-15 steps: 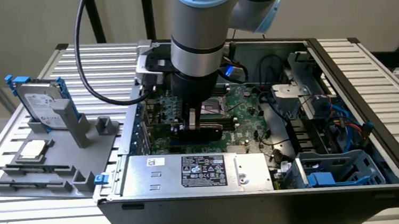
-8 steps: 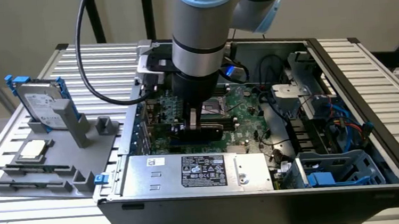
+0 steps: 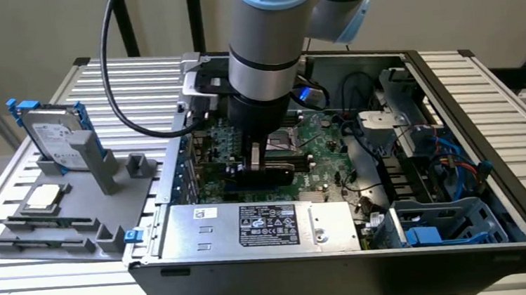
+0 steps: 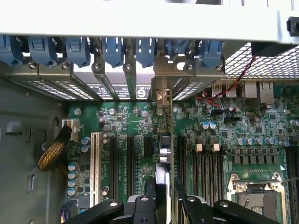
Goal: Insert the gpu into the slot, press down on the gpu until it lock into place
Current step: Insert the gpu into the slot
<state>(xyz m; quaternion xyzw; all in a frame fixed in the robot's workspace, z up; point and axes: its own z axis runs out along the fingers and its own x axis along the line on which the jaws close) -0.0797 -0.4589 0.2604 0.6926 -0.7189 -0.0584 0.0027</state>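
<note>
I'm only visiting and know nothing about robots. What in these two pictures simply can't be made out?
- The slot, wrist view: the gpu, held edge-on in the gripper, stands over it, so I cannot tell whether the card is seated.
- Where the card meets the motherboard, exterior view: the gripper stands in front.
- The label on the power supply, exterior view: its print is too small to read.

Open room lies above the green motherboard [image 3: 324, 139] in the middle of the case [image 3: 348, 274]. The silver power supply [image 3: 204, 229] walls the near side, and the drive cage [image 3: 438, 222] crowds the exterior view's right. Blue latches [image 4: 112, 49] wall one board edge; memory slots [image 4: 208, 168] stand near the gpu [image 4: 163, 149].
</note>
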